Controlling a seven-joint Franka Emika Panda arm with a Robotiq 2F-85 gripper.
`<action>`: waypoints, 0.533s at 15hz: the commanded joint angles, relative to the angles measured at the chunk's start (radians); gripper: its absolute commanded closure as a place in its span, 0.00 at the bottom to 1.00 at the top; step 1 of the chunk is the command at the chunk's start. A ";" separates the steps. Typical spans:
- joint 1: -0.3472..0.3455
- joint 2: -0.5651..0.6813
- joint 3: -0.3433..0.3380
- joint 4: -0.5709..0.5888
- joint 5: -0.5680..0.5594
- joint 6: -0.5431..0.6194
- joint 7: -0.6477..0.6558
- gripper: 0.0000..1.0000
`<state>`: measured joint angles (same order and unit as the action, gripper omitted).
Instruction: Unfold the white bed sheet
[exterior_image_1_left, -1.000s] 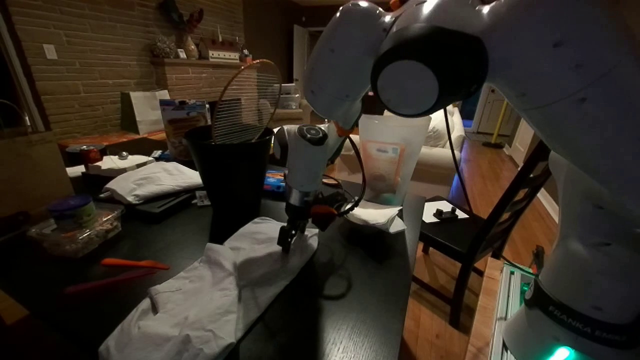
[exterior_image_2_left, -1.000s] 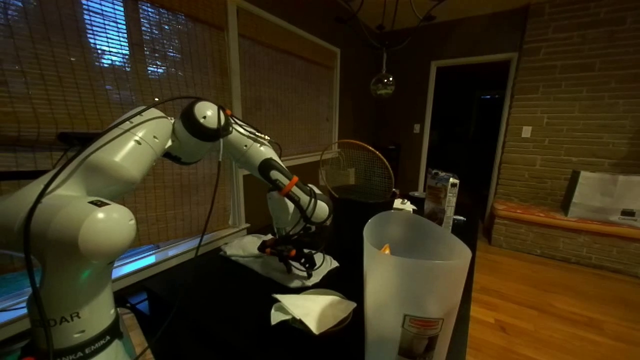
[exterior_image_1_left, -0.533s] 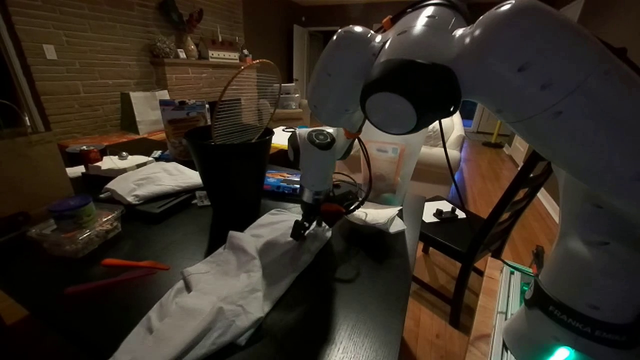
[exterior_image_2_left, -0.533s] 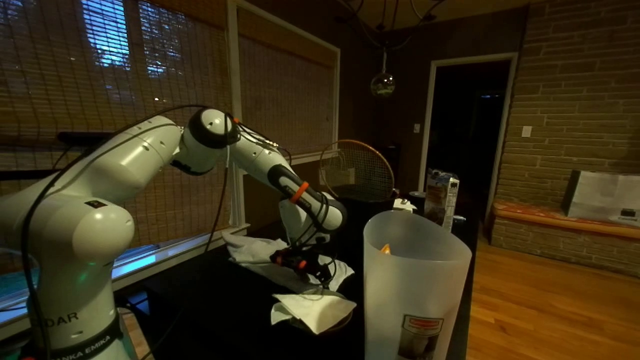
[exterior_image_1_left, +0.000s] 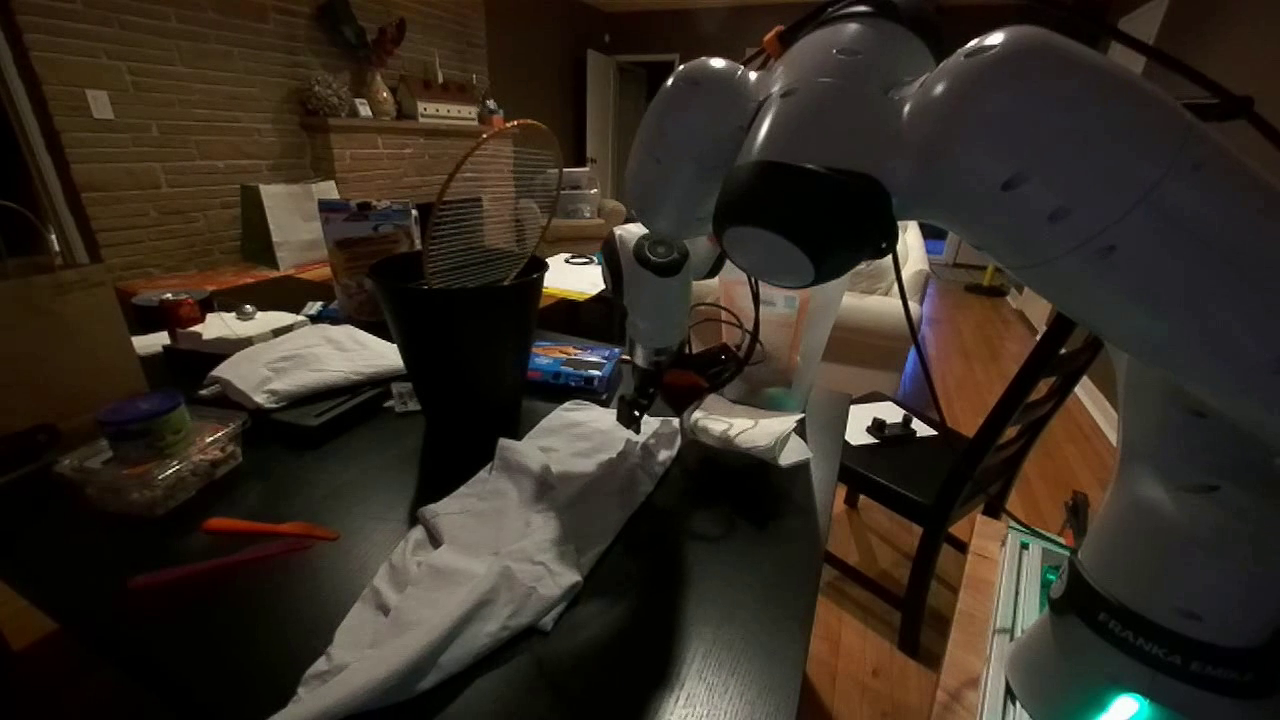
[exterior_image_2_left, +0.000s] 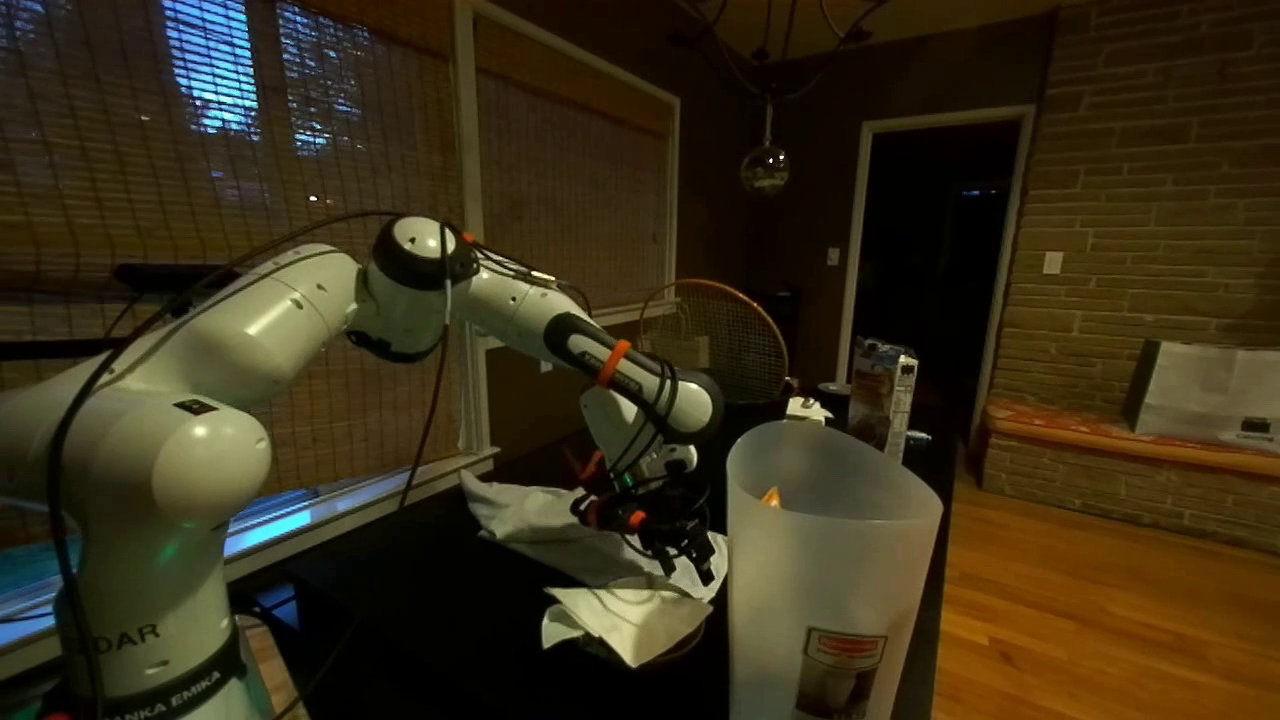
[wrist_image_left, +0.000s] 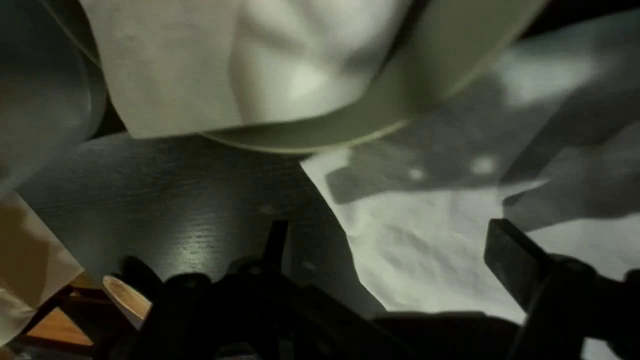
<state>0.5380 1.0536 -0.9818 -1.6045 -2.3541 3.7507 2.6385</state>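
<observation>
In an exterior view, a racket (exterior_image_1_left: 495, 205) stands in a black bin (exterior_image_1_left: 460, 350). From that bin, a blue box (exterior_image_1_left: 573, 367) lies at three o'clock, a black chair (exterior_image_1_left: 935, 485) past three, an orange utensil (exterior_image_1_left: 270, 527) at half past seven, a purple-lidded tub (exterior_image_1_left: 145, 420) between eight and nine.

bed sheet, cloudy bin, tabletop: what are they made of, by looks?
White bed sheet: soft cloth, matte, possibly cotton or a blend; loose creases and folds.
Cloudy bin: likely plastic, frosted; walls look half see-through.
Tabletop: dark-finished wood or wood-look laminate, can't tell which; satin, fine grain lines in the glare.
</observation>
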 joint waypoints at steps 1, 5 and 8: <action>0.089 -0.095 -0.001 -0.008 0.014 -0.009 -0.017 0.00; 0.116 -0.205 0.086 0.026 0.056 -0.041 -0.092 0.00; 0.112 -0.197 0.133 0.062 0.060 0.031 -0.059 0.00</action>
<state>0.6777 0.8636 -0.8992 -1.5641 -2.3175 3.7314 2.5870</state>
